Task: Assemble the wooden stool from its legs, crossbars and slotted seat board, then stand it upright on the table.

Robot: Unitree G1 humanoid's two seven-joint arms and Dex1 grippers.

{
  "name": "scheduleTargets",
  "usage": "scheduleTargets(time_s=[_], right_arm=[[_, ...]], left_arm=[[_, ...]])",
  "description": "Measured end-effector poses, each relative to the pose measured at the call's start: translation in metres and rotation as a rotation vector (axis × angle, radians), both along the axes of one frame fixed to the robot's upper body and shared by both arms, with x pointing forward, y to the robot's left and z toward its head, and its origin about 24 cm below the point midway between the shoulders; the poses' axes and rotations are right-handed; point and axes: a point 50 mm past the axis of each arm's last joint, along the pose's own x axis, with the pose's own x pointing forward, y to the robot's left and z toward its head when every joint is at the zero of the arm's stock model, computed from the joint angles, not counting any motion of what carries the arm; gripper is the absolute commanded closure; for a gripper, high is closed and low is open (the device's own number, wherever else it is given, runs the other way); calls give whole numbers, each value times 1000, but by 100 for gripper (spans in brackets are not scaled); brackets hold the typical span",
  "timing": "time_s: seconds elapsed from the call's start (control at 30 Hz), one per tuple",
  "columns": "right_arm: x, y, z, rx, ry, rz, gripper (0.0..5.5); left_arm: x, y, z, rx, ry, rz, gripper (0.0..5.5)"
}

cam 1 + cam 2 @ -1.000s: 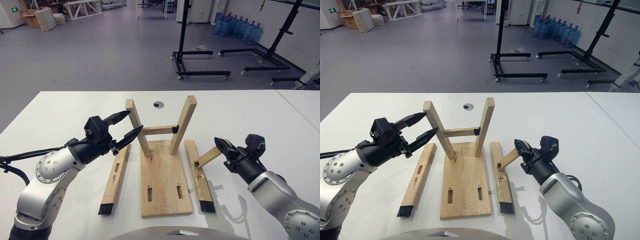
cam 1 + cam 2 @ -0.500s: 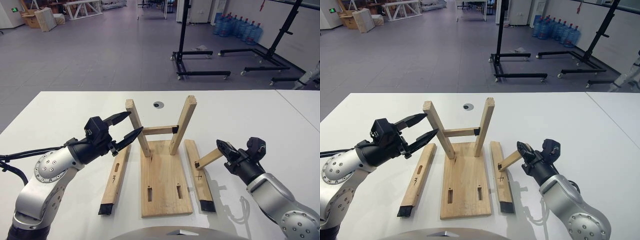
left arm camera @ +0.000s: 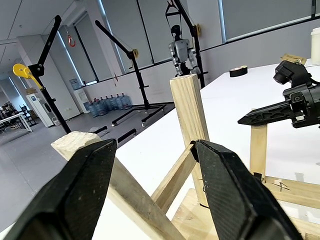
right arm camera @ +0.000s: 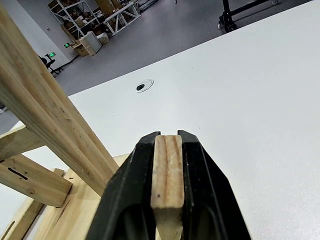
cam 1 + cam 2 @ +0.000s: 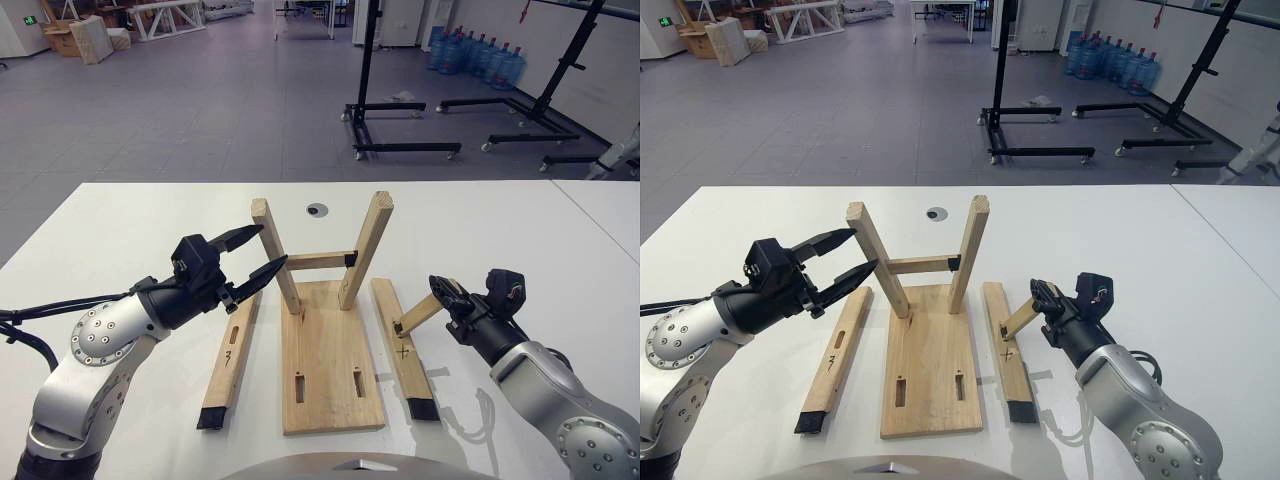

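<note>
The right jaws [image 5: 446, 296] are shut tight on the top end of a short crossbar [image 5: 416, 313]. The crossbar slopes down toward the seat board [image 5: 325, 370]. Its low end sits in a loose leg [image 5: 402, 352] that lies flat on the table [image 5: 130, 215], just right of the board. I think the right arm is the one to move this piece. The left jaws [image 5: 272, 243] are open wide, just beside the left standing leg [image 5: 289, 292], and hold nothing.
</note>
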Motion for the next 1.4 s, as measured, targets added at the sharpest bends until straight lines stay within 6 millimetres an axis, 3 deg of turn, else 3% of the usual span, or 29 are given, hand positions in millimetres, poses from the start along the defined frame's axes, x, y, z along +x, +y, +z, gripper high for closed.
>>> scheduleTargets(time_s=[0.33, 0.63, 0.9, 1.0, 1.03, 1.1, 1.2, 1.3, 1.4], right_arm=[[17, -2, -3, -96, 0, 17, 511], [29, -2, -7, -288, -46, 88, 511], [40, -9, -8, -290, -59, 46, 511], [41, -10, -10, -297, -49, 43, 458], [37, -12, -25, -297, 34, 41, 443], [35, -12, -30, -286, 65, 46, 406], [38, -12, -25, -261, 34, 50, 360], [43, -10, -17, -233, -13, 44, 360], [49, -11, 7, -215, -131, 41, 360]], left_arm=[[0, -4, -3, 22, -6, -6, 259], [2, -4, -4, 16, -21, 11, 259], [4, -3, -8, 9, -17, 25, 259], [4, -2, -8, 11, -21, 28, 259], [5, -2, -8, 11, -22, 29, 259], [5, -1, -8, 13, -20, 32, 259], [5, -1, -8, 13, -30, 35, 259], [5, 0, -7, 17, -39, 38, 259], [6, 0, -7, 19, -41, 42, 259]])
